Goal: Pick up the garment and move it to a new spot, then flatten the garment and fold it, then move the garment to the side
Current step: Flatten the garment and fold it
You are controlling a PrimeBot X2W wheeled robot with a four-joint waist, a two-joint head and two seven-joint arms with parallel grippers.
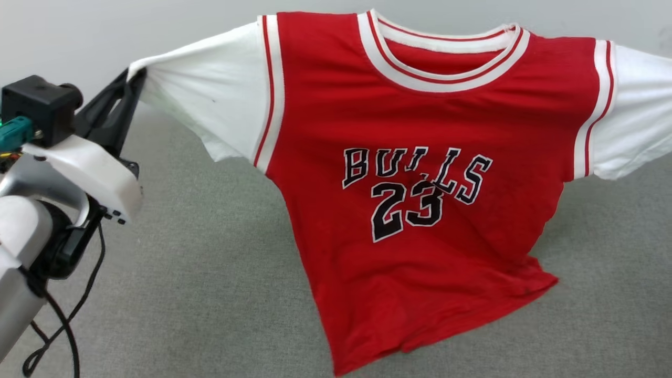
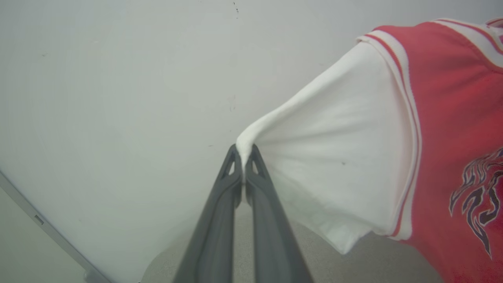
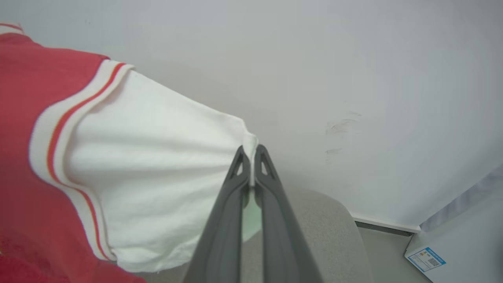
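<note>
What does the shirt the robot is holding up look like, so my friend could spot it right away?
Look above the grey surface, in front of the pale wall. Stretched between the left end effector and the right end effector, each pinching a sleeve tip, is the garment. It is red with white sleeves, striped trim, and BULLS 23 in black.

Left fingers (image 2: 214, 236) and right fingers (image 3: 222, 236) — each pair pinched closed on a sleeve of the garment (image 1: 420, 105).

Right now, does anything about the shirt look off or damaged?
No tear shows. The garment hangs spread between the left gripper and the right gripper, but a crease buckles its lettering and the hem hangs skewed, crumpled.
</note>
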